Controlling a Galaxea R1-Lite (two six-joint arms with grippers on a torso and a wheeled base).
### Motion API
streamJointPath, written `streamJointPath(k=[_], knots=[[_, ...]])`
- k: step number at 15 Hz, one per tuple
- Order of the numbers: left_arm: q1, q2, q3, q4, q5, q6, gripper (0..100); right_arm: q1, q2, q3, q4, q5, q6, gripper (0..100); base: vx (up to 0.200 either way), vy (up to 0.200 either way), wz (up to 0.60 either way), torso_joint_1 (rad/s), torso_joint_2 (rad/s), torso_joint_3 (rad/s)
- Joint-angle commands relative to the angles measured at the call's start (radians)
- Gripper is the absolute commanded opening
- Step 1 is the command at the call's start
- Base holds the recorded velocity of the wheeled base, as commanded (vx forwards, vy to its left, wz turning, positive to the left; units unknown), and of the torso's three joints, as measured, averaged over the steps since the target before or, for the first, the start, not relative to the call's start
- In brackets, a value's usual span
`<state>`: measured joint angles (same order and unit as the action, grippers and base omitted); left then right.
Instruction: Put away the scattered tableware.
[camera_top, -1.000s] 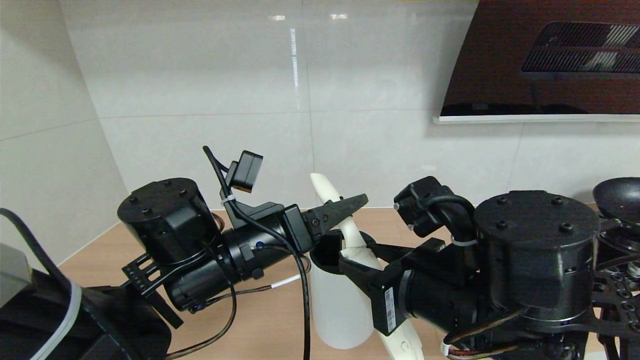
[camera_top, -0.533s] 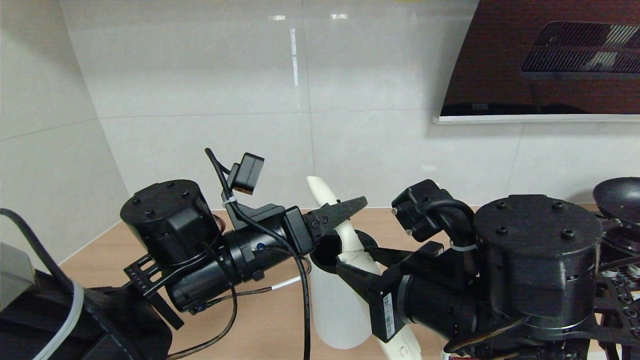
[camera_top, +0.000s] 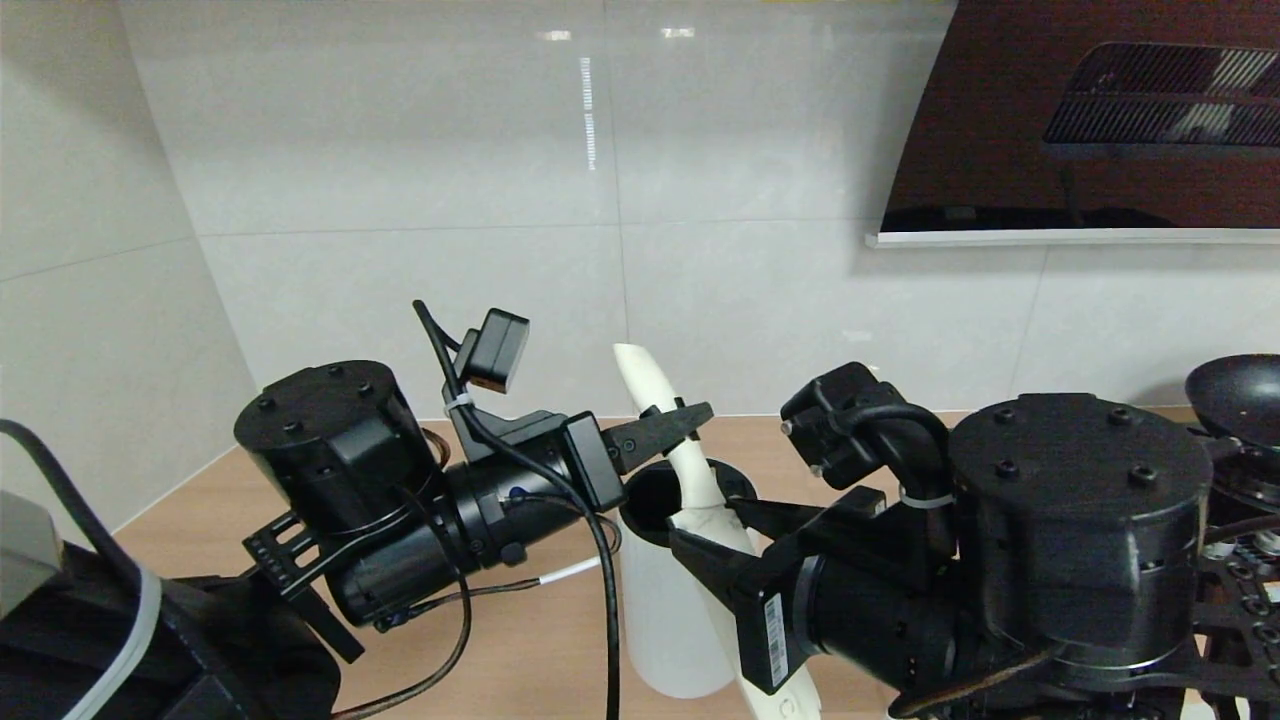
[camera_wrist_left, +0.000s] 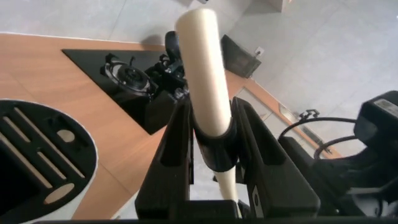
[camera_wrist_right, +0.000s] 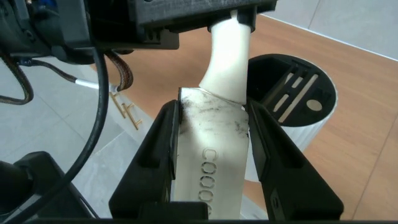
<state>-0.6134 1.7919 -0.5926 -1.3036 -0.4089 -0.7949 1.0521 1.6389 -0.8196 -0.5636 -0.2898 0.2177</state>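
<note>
White knife (camera_top: 694, 476): handle in left gripper (camera_wrist_left: 210, 127), blade in right gripper (camera_wrist_right: 211, 119).

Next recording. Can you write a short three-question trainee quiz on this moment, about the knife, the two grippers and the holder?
1. True or false: the knife already stands in the slotted holder.
2. Which part of the knife does the left gripper clamp? A) the blade B) the handle C) nothing
3. Fill in: the right gripper is shut on the knife's ____.
Key: 1 false; 2 B; 3 blade.
</note>
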Motion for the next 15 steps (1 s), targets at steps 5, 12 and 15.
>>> streamJointPath(k=[5, 12, 15], knots=[[-0.002, -0.011, -0.006, 0.0, 0.007, 0.003, 0, -0.001, -0.004, -0.003, -0.001, 0.0, 0.003, 0, 0.0, 0.0, 0.0, 0.0, 0.0, 0.0], [-0.002, -0.029, -0.013, 0.006, 0.005, 0.008, 0, -0.006, -0.01, 0.0, -0.032, 0.0, 0.002, 100, 0.0, 0.0, 0.0, 0.0, 0.0, 0.0], [0.035, -0.074, -0.069, 0.078, 0.009, 0.009, 0, -0.055, -0.073, -0.003, -0.035, 0.0, -0.001, 100, 0.0, 0.0, 0.0, 0.0, 0.0, 0.0]])
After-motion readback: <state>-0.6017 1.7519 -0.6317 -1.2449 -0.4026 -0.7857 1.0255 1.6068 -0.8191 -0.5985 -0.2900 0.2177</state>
